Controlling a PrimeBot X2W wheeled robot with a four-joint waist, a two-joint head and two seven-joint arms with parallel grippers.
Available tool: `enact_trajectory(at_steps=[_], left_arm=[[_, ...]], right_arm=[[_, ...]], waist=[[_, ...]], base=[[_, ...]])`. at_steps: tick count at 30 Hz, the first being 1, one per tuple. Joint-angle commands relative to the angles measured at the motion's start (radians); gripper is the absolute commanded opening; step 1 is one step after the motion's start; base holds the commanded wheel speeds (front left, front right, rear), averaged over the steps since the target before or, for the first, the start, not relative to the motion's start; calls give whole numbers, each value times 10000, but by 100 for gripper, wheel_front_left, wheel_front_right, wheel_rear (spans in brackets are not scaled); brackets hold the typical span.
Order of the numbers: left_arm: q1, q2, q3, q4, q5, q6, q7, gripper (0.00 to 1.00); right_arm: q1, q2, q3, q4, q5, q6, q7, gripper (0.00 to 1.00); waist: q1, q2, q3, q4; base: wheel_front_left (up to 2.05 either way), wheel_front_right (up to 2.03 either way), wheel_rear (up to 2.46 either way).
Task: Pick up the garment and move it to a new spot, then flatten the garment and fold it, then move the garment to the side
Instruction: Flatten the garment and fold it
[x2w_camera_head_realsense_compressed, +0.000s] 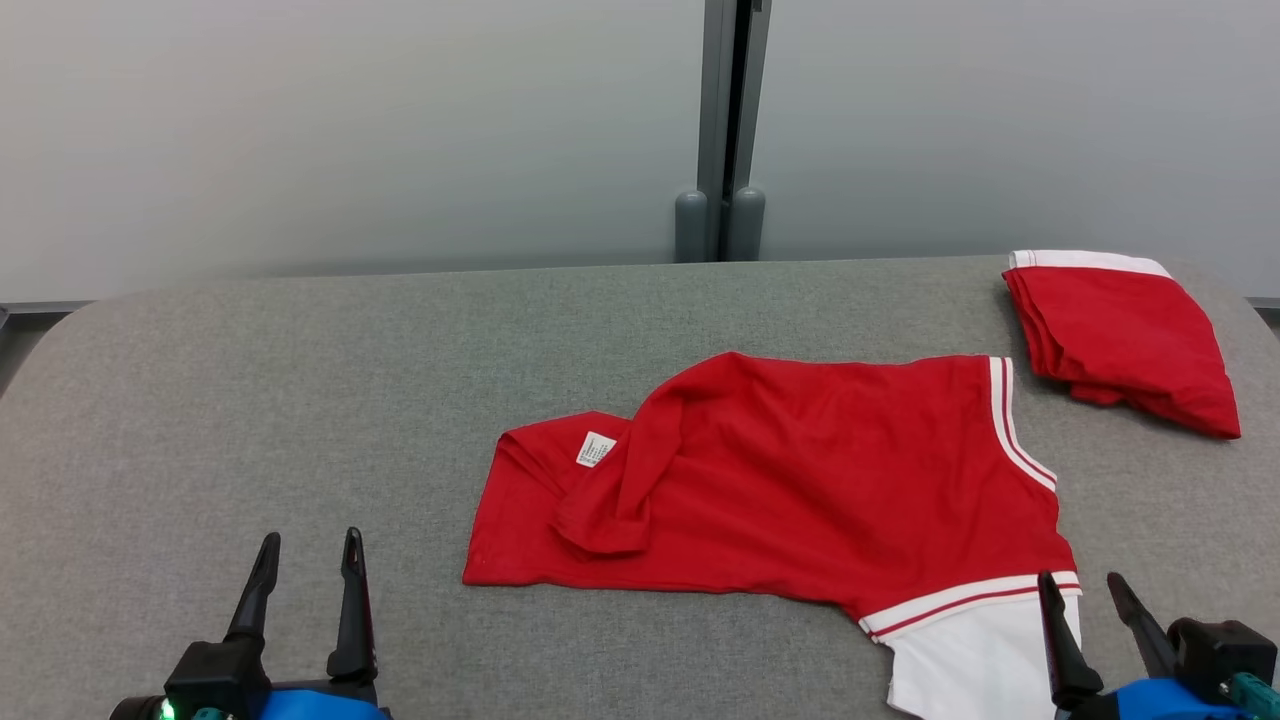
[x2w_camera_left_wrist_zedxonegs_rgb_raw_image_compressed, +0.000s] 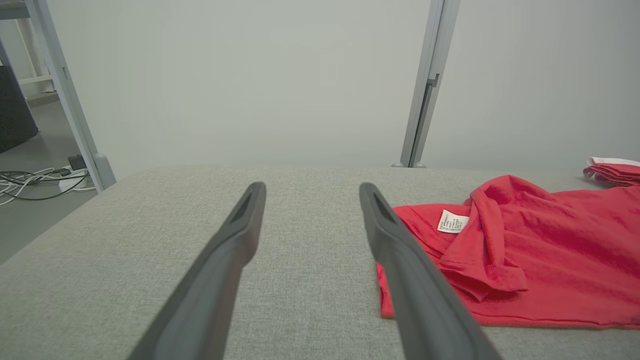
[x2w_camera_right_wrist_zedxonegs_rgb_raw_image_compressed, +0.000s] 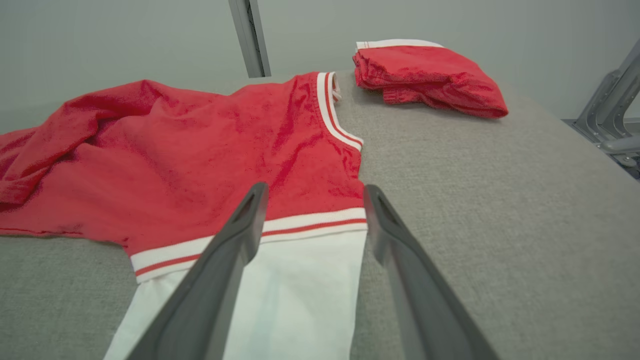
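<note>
We find the garment (x2w_camera_head_realsense_compressed: 800, 480) crumpled at table (x2w_camera_head_realsense_compressed: 250, 400) centre, white sleeve (x2w_camera_head_realsense_compressed: 960, 660) toward 5 o'clock. The left gripper (x2w_camera_head_realsense_compressed: 311, 538), 7 o'clock, and right gripper (x2w_camera_head_realsense_compressed: 1080, 580), 5 o'clock, both stand spread and empty. Risk: a single-layer pinch at the bunched fold (x2w_camera_head_realsense_compressed: 610, 500) may drag it instead of flattening it

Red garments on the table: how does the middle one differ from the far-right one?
The middle garment lies spread out and rumpled, one flap turned over; the far-right garment is folded into a compact bundle. The middle garment shows a white sleeve and a label; the far-right garment shows a white band at its far edge. Both are red with white trim and rest on the grey table.
</note>
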Motion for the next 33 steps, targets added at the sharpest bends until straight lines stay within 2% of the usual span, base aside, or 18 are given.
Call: enact_trajectory(at_steps=[1, 9, 18, 33], left_arm=[[41, -12, 14, -18, 38, -25, -24, 100], [-11, -12, 93, -2, 106, -27, -24, 100], [48, -17, 223, 31, 174, -36, -24, 100], [-19, -15, 195, 204, 140, -8, -24, 100]], right_arm=[[44, 194, -40, -469, -158, 1, -203, 100], [105, 712, 600, -1915, -385, 1, -756, 100], [619, 838, 1034, -2716, -384, 1, -812, 100], [821, 841, 1167, -2407, -198, 1, -816, 100]], waist=[[0, 0, -20, -5], [0, 0, -86, 114], [0, 0, -100, 229], [0, 0, 3, 124]], base=[[0, 0, 0], [0, 0, 0], [0, 0, 0], [0, 0, 0]])
